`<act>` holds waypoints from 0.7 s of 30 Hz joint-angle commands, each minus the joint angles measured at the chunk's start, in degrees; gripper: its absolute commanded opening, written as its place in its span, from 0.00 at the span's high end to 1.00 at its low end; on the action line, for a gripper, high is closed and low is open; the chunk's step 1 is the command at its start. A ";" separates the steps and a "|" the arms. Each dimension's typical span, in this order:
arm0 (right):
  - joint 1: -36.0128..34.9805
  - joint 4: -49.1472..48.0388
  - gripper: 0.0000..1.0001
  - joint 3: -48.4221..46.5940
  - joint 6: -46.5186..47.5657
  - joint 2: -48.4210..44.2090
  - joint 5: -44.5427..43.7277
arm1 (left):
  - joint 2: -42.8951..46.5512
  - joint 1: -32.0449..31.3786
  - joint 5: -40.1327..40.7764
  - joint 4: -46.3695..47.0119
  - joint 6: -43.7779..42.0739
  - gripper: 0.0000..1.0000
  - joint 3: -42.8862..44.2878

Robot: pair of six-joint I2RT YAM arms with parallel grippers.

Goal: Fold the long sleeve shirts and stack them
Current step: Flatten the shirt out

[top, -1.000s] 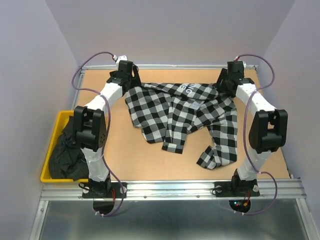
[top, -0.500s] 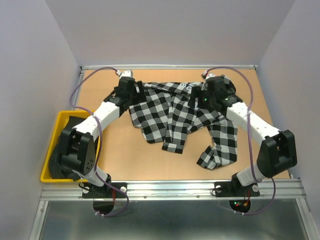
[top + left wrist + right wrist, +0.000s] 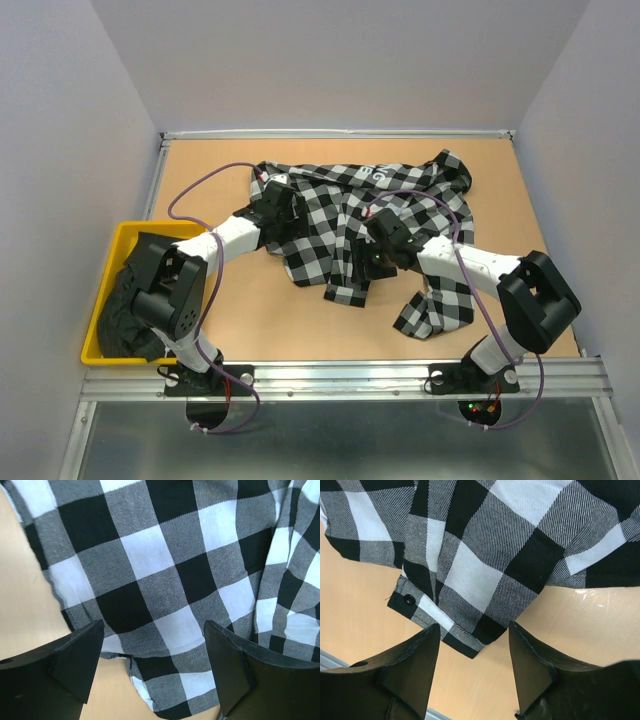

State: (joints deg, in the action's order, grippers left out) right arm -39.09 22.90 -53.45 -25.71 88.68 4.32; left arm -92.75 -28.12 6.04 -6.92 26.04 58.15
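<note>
The black-and-white checked long sleeve shirt (image 3: 400,215) lies rumpled and spread across the middle of the table, with white lettering near its far edge. My left gripper (image 3: 287,214) hovers open over its left part; the left wrist view shows checked cloth (image 3: 165,565) under the wide-spread fingers (image 3: 75,665), with nothing gripped. My right gripper (image 3: 378,256) is open just above a buttoned cuff corner (image 3: 415,602) of the shirt (image 3: 485,555). The plain black shirt (image 3: 125,305) is bunched in the yellow bin.
The yellow bin (image 3: 125,232) sits off the table's left edge beside the left arm's base. One checked sleeve (image 3: 435,300) trails toward the near right. Bare wooden table (image 3: 250,310) shows in front of the shirt. Purple walls close in on three sides.
Both arms have drawn back from the shirt's far corners to hover low over its middle. The far edge of the shirt now lies uncovered on the table.
</note>
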 commanded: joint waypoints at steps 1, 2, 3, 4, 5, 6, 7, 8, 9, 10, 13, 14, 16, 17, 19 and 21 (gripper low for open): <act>-1.33 -2.33 0.37 1.94 -4.52 0.96 -1.59 | -2.52 -1.41 -0.24 1.47 1.11 0.08 -0.05; -1.69 -2.42 0.37 2.21 -4.78 1.22 -1.59 | -2.96 -1.67 -0.42 1.64 1.20 0.08 -0.14; -1.86 -2.50 0.37 2.56 -5.22 1.58 -1.51 | -3.75 -2.02 -0.42 1.82 1.55 0.08 -0.14; -2.13 -2.42 0.37 2.65 -5.40 1.67 -1.50 | -4.10 -2.20 -0.42 1.82 1.64 0.08 -0.14; -2.56 -2.50 0.37 3.00 -6.09 1.93 -1.50 | -4.89 -2.64 -0.33 1.82 1.64 0.08 -0.06; -2.74 -2.50 0.37 3.26 -6.54 2.02 -1.59 | -5.24 -2.82 -0.24 1.82 1.56 0.08 0.03; -2.83 -2.42 0.37 3.53 -6.80 2.11 -1.68 | -5.51 -2.99 -0.16 1.73 1.64 0.08 0.12; -3.18 -2.50 0.37 3.62 -7.07 2.28 -1.68 | -6.12 -3.08 -0.15 1.73 1.56 0.08 0.12; -3.27 -2.59 0.38 3.70 -7.42 2.54 -1.68 | -6.39 -3.08 -0.15 1.73 1.64 0.08 0.03; -3.71 -2.59 0.39 3.71 -7.42 2.55 -1.68 | -6.74 -3.17 -0.33 1.65 1.56 0.08 -0.14; -3.98 -2.59 0.65 3.09 -7.60 1.76 -2.47 | -7.36 -3.26 -0.77 0.94 1.56 0.08 -0.67; -4.06 -2.51 0.74 2.74 -7.51 1.15 -3.08 | -7.44 -3.26 -0.77 0.77 1.64 0.08 -0.84; -4.06 -2.50 0.88 1.78 -6.72 0.09 -4.14 | -7.45 -3.26 -0.68 0.50 1.56 0.09 -1.46; -4.06 -2.33 0.97 0.29 -6.46 -0.44 -6.75 | -7.45 -3.26 -0.68 0.33 1.56 0.08 -2.07; -3.98 -1.28 0.99 -2.17 -4.80 -1.14 -8.70 | -7.53 -3.26 -1.03 -0.11 1.47 0.09 -3.04; -3.89 0.30 1.00 -7.07 -2.51 -0.88 -12.56 | -7.62 -3.26 -1.82 -0.81 1.29 0.09 -3.83</act>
State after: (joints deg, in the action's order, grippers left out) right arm -42.65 22.81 -51.81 -31.66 90.39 -1.08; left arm -99.59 -31.14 5.72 -4.93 27.07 57.49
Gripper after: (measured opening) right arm 0.018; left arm 0.916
